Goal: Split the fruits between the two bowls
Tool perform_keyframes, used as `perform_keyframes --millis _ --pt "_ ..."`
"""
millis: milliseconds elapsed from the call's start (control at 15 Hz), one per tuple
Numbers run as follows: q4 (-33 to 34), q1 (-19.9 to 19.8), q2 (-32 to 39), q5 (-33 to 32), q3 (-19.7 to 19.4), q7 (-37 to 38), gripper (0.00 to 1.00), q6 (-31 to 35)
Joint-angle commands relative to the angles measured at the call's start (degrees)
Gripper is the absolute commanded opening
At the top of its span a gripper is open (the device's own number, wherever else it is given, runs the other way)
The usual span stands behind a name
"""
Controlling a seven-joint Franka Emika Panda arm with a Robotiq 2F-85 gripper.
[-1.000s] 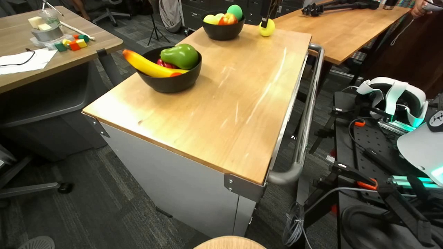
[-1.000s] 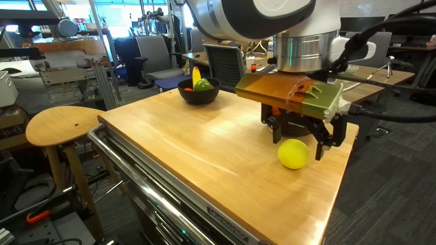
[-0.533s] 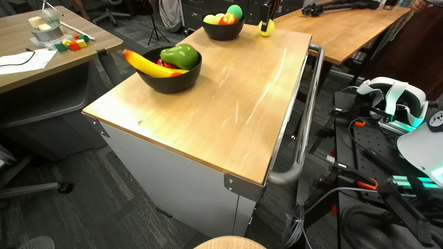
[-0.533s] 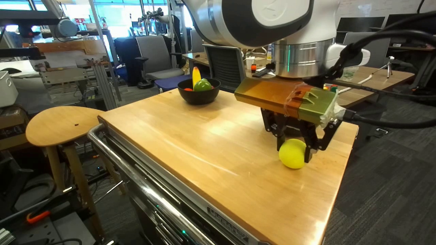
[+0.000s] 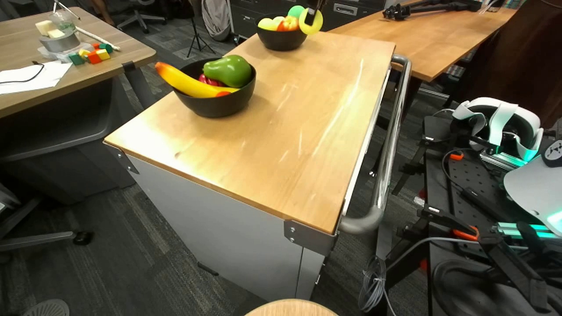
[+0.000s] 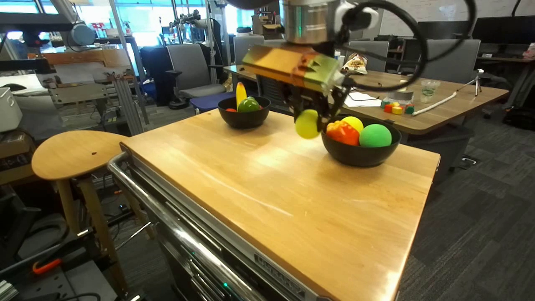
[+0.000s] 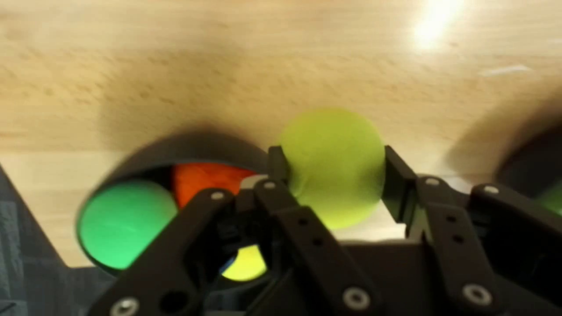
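Gripper (image 7: 333, 169) clamped on the yellow ball (image 6: 307, 124), a finger against each flank in the wrist view. Change over the last second: the ball lay on the wooden top (image 6: 267, 188) just beside the green-ball bowl (image 6: 355, 156) with the fingers spread wide; now it is raised off the top, near the green-ball bowl, showing in an exterior view on that bowl's side toward the banana bowl (image 5: 219, 107). The green-ball bowl was largely hidden behind the gripper there; its contents are now exposed: green ball (image 6: 375, 136), orange-red fruit (image 6: 343, 133), yellow piece (image 6: 353, 122). Across the top from it, no change: banana (image 5: 191, 83) in the banana bowl, one end past the rim, green fruit (image 5: 228, 71) next to it, red fruit (image 5: 210, 81) mostly covered by these two. Wrist view blurred; fingers block part of the green-ball bowl and its orange-red fruit, and the banana bowl is cut off at the edge. Arm (image 6: 309, 23) cut off by the top edge of an exterior view. One finger meets the outline of the green-ball bowl's rim there; possibly touching, possibly clear of it, cannot tell from this angle.
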Motion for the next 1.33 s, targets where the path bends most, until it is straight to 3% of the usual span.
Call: perform_keyframes --millis 0,333,533,1000,1267 --pt "-3.07 5.8 -7.92 6.79 2.84 -4.49 0.27 -0.68" --pt "3.04 16.77 -4.89 2.92 7.8 5.65 0.27 -0.62" --pt "7.49 20.55 -0.43 -0.93 10.07 10.9 0.27 -0.21" --pt "14.84 21.27 9.15 -16.08 8.11 20.76 0.27 -0.07" --pt "15.38 20.3 11.05 -17.19 7.39 21.54 0.27 -1.77"
